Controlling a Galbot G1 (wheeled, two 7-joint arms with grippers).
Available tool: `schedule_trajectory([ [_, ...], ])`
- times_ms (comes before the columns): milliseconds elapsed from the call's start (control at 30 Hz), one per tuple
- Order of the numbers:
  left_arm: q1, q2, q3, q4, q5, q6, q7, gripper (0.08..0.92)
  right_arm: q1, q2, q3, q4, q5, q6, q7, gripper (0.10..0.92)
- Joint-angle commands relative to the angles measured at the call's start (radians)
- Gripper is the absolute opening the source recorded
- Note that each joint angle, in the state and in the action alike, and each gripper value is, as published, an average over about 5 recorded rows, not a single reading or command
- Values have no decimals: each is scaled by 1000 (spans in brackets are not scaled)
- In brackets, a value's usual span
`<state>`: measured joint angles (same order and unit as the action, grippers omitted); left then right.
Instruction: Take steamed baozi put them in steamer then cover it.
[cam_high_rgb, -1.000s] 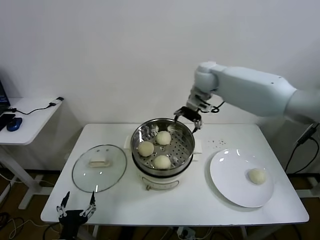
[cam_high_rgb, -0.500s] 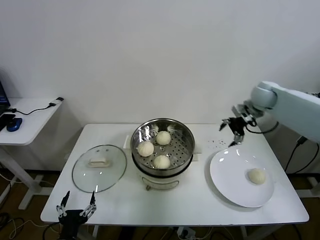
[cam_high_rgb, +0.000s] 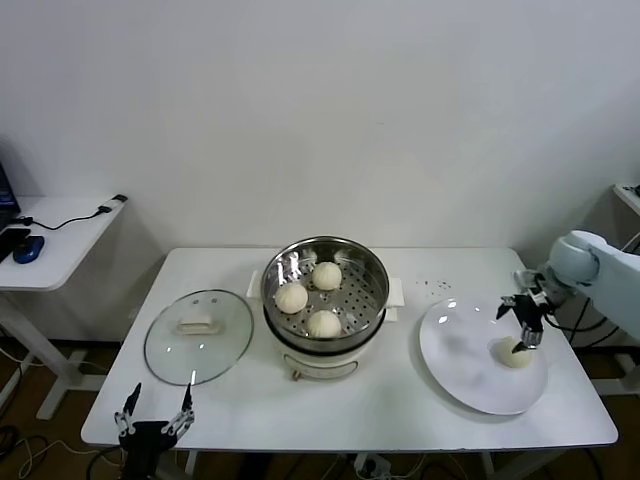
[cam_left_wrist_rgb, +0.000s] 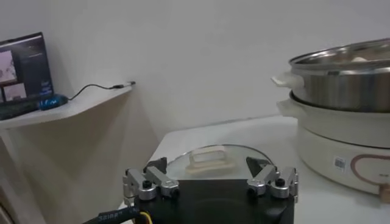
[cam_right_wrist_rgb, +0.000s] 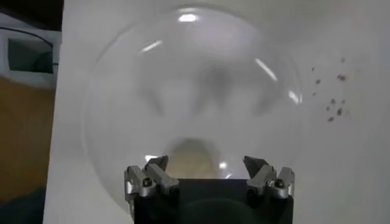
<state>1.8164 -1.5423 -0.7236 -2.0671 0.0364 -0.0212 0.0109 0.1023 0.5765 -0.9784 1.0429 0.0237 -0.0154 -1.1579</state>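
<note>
Now the right gripper (cam_high_rgb: 526, 322) is hanging just above the last steamed baozi (cam_high_rgb: 515, 351), with its fingers spread apart and nothing between them. This bun is lying on the white plate (cam_high_rgb: 455, 352), which is sitting to the right of the steamer (cam_high_rgb: 325, 290) on the white table (cam_high_rgb: 350, 410). In the right wrist view the fingers (cam_right_wrist_rgb: 149, 176) are standing wide and the bun (cam_right_wrist_rgb: 195, 157) is showing just ahead of them on the plate (cam_right_wrist_rgb: 122, 109). Three more buns (cam_high_rgb: 324, 323) are already resting on the perforated bottom inside the steamer. The cover (cam_high_rgb: 198, 335) is lying flat on the table to the left of the steamer, handle up, not touching it. The left gripper (cam_high_rgb: 155, 413) is waiting low at the table's front edge, in front of the cover and well apart from the steamer, with its fingers also spread and empty.
</note>
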Motion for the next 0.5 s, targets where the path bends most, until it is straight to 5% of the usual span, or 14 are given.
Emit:
schedule_trajectory([
  [33,3,-3,1,0,5,0,0,823,-160,-14,155,-59,-111,-13,3,823],
  [500,4,-5,-2,5,6,-2,0,823,-170,42,175,-95,-134,-8,22,821],
])
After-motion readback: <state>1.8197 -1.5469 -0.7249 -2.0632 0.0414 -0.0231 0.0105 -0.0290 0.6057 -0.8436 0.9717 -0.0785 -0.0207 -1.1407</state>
